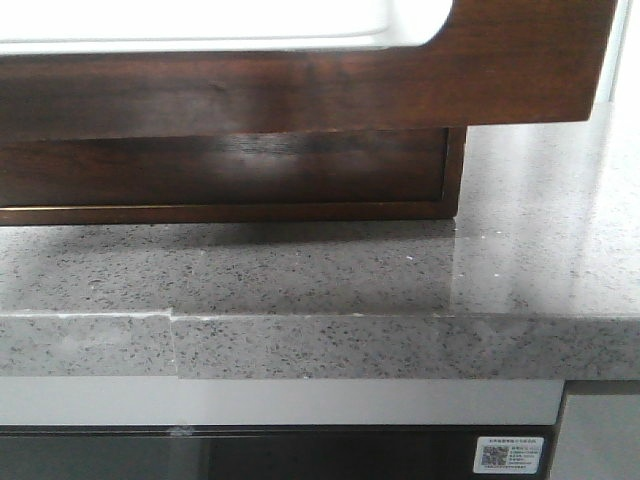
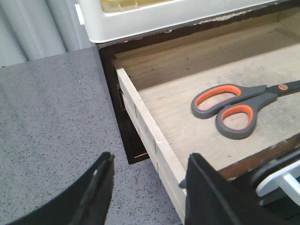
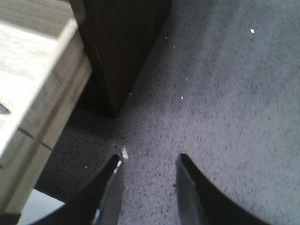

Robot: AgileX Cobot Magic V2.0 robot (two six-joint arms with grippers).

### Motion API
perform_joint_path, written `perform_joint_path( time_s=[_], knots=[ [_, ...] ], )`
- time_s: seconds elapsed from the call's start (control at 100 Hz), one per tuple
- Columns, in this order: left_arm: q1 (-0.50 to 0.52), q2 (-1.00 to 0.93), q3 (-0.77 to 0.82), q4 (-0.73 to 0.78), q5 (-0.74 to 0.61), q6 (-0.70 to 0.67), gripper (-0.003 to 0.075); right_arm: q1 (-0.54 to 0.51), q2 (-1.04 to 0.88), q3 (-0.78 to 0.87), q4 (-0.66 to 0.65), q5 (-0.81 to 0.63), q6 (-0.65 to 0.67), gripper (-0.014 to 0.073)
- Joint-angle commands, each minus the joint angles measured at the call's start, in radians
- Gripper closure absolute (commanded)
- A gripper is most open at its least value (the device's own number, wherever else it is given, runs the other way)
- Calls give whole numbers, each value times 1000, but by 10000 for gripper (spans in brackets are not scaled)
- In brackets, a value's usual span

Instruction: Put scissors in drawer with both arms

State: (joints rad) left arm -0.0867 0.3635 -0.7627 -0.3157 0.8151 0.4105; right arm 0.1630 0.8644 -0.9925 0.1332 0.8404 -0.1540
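Note:
The drawer [image 1: 300, 90] stands pulled out; its wide reddish-brown front with a whitish rounded area along the top fills the upper front view. In the left wrist view the scissors [image 2: 239, 105], grey with orange-lined handles, lie flat on the drawer's pale wooden floor [image 2: 187, 126]. My left gripper [image 2: 149, 171] is open and empty, its fingers astride the drawer's pale side wall [image 2: 145, 124] near the front corner. My right gripper [image 3: 149, 161] is open and empty over the grey counter, beside the drawer's other side wall [image 3: 42, 93]. Neither gripper shows in the front view.
The dark wooden cabinet body [image 1: 230, 170] sits under the drawer front on the grey speckled counter [image 1: 520, 260]. A white plastic box [image 2: 154, 16] stands on top of the cabinet. The counter's front edge [image 1: 320, 345] runs across the front view.

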Motion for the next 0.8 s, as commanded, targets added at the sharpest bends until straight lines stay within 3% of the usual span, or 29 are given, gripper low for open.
perform_joint_path(
  time_s=[0.0, 0.15, 0.31, 0.38, 0.5, 0.59, 0.79],
  knots=[
    [-6, 11, -25, -21, -84, -10, 387, -10, -94, 83, -1, -154, 31, 364],
    [-6, 11, -25, -21, -86, -10, 387, -10, -209, 204, -3, -229, 31, 364],
    [-6, 11, -25, -38, -111, -10, 398, -10, -247, 231, -4, -222, 31, 403],
    [-6, 11, -25, -51, -122, -10, 453, -10, -247, 231, -5, -220, 31, 475],
    [-6, 11, -25, -70, -144, -10, 619, -10, -247, 231, -5, -223, 31, 624],
    [-6, 11, -25, -79, -161, -10, 734, -10, -247, 231, -5, -228, 31, 662],
    [-6, 11, -25, -122, -159, -16, 741, -10, -247, 231, -10, -209, 31, 662]
  ],
)
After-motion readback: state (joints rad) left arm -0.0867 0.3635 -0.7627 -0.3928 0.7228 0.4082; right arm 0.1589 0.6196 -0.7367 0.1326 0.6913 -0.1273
